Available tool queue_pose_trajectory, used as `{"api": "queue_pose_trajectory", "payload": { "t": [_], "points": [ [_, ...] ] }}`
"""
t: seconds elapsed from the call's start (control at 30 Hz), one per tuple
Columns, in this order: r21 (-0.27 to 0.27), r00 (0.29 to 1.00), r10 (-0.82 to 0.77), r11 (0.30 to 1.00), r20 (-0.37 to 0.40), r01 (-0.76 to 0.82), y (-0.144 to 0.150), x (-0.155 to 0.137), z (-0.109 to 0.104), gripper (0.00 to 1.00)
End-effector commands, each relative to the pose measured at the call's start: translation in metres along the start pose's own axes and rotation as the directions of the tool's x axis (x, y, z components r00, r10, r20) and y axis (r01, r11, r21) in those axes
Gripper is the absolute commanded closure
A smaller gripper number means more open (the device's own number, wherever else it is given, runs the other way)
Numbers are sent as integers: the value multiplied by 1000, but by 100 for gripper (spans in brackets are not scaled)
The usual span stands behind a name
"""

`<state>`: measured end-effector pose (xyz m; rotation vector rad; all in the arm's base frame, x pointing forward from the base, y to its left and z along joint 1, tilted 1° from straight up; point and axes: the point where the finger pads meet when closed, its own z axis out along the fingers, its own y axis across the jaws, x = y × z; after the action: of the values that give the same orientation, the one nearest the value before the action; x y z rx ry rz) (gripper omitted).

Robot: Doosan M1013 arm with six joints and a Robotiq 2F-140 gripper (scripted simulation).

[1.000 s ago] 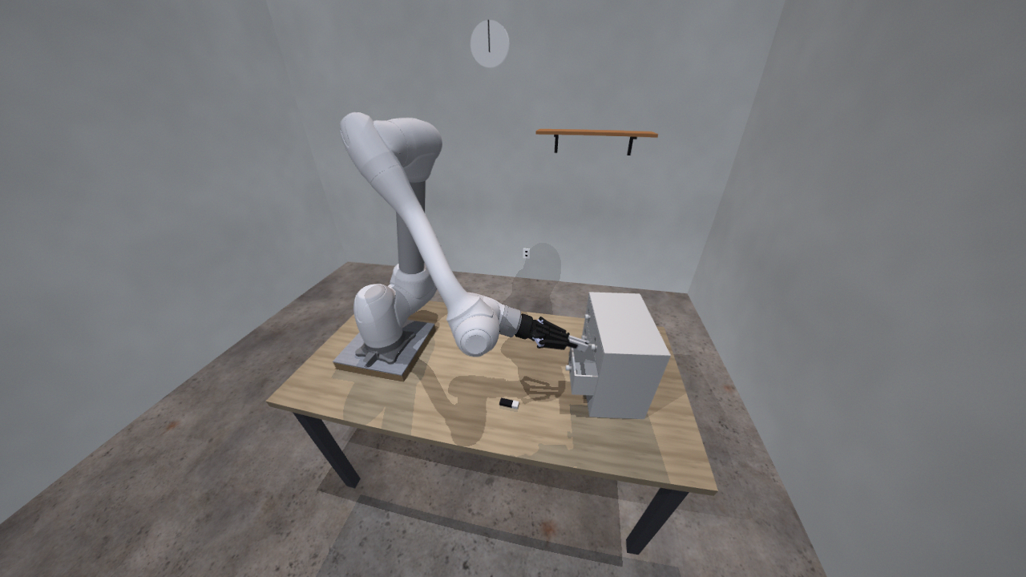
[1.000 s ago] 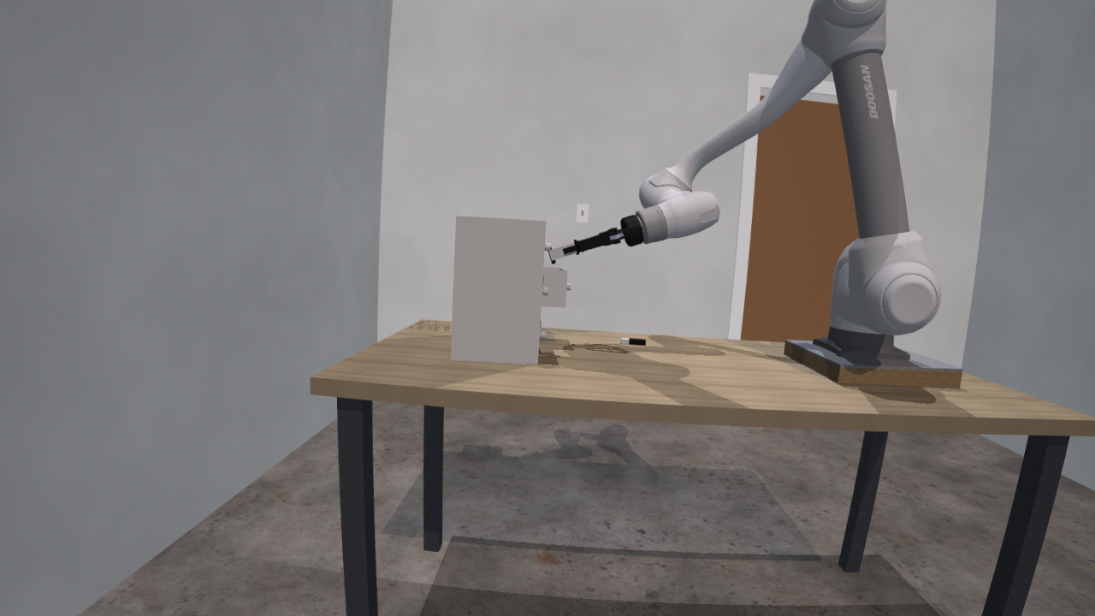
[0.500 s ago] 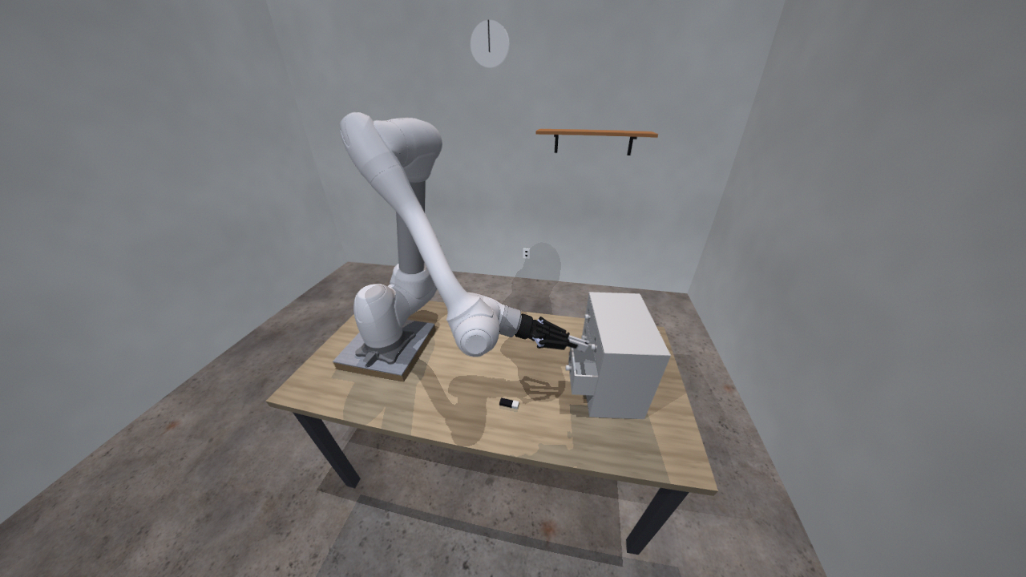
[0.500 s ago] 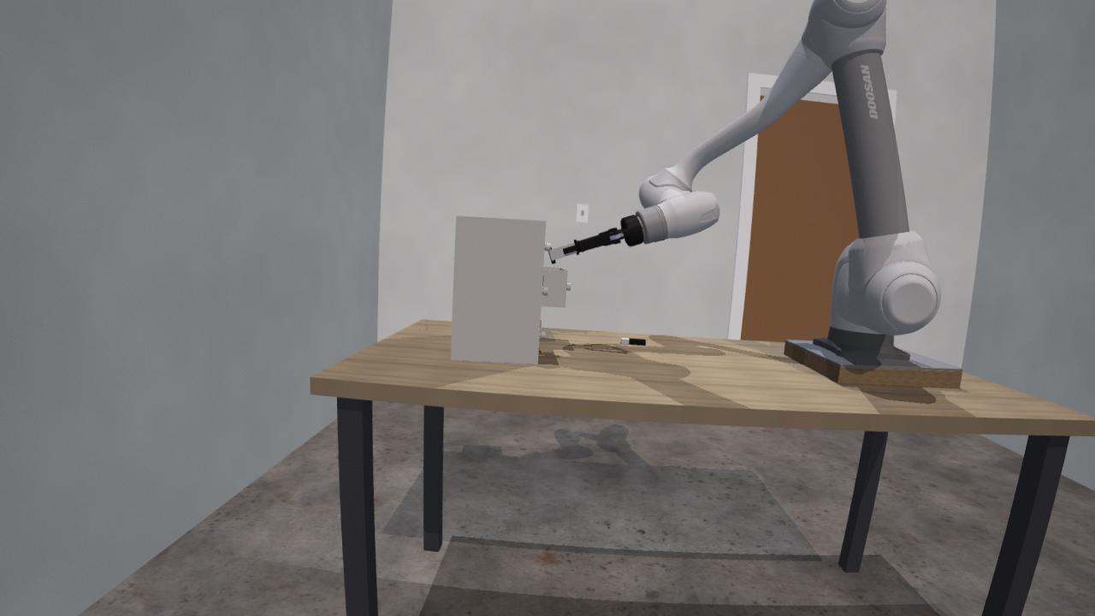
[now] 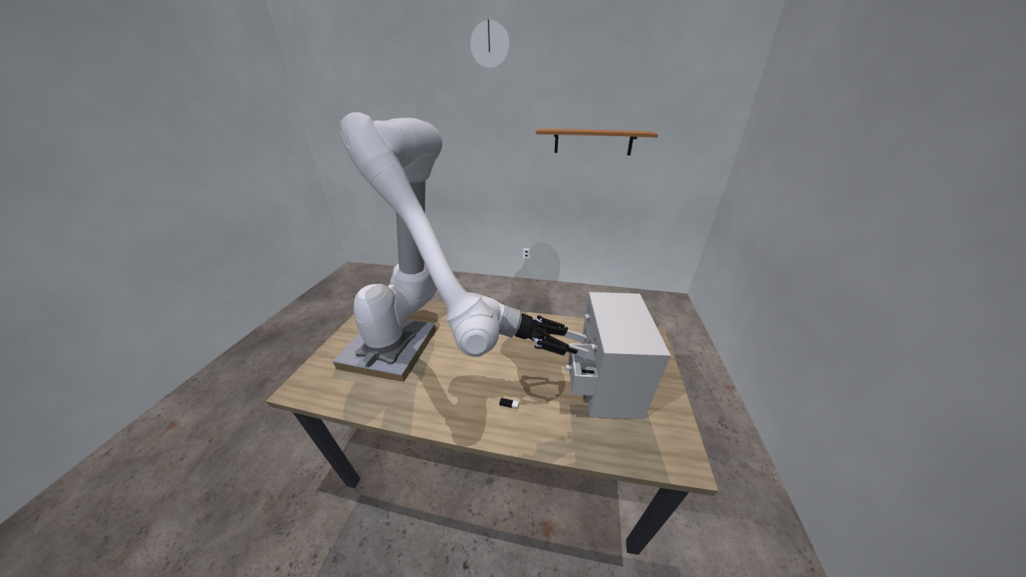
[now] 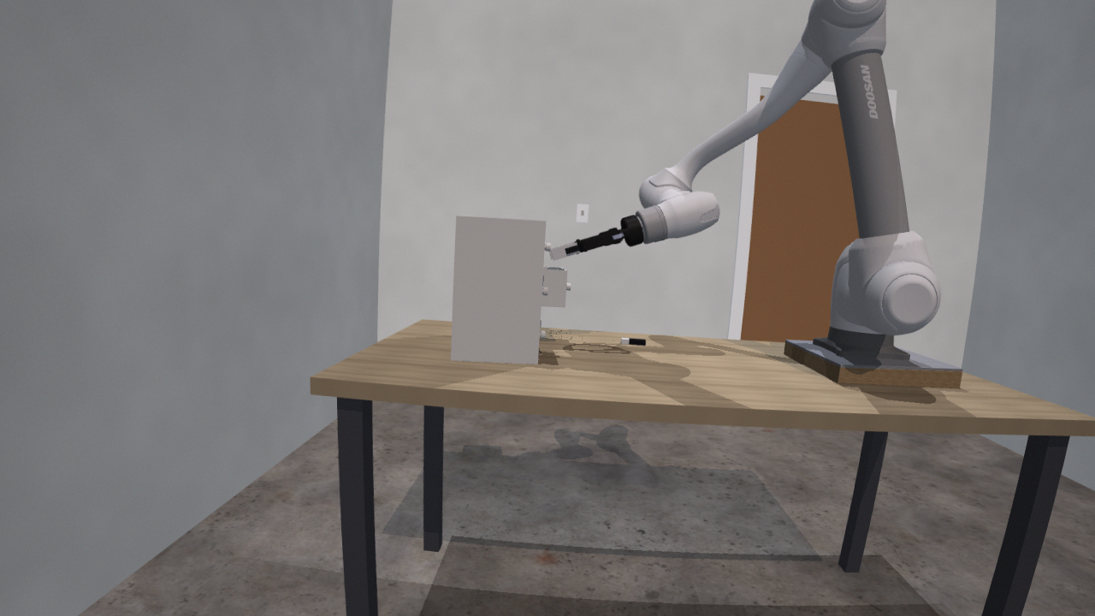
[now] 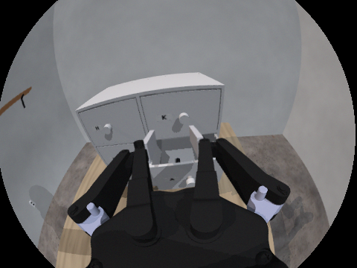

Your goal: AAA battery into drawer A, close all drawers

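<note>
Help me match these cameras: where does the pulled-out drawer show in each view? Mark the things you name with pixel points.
Top: the pulled-out drawer (image 5: pixel 584 385) (image 6: pixel 555 287) (image 7: pixel 162 176) sits right of centre.
Exterior: about dead centre.
Wrist: just below centre.
Shared landmark: the white chest (image 5: pixel 631 322) (image 6: pixel 497 291) (image 7: pixel 167 81).

matt white chest (image 5: pixel 631 384) (image 6: pixel 497 291) (image 7: pixel 178 80), pale wood-grained table (image 5: pixel 444 430) (image 6: pixel 429 387) (image 7: pixel 68 240), smooth glossy-looking white arm (image 5: pixel 423 236) (image 6: pixel 735 130), rough stone-like floor (image 5: pixel 179 430) (image 6: pixel 306 528) (image 7: pixel 260 164)
</note>
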<state>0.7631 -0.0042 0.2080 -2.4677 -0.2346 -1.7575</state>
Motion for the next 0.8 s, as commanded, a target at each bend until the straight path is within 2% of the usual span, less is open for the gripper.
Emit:
{"api": "queue_pose_trajectory", "payload": {
  "t": [0.0, 0.47, 0.77],
  "points": [
    [0, 1000, 0, 1000, 0, 0, 0, 0, 0, 0],
    [0, 1000, 0, 1000, 0, 0, 0, -1, -4, 0],
    [0, 1000, 0, 1000, 0, 0, 0, -9, -31, 0]
  ]
}}
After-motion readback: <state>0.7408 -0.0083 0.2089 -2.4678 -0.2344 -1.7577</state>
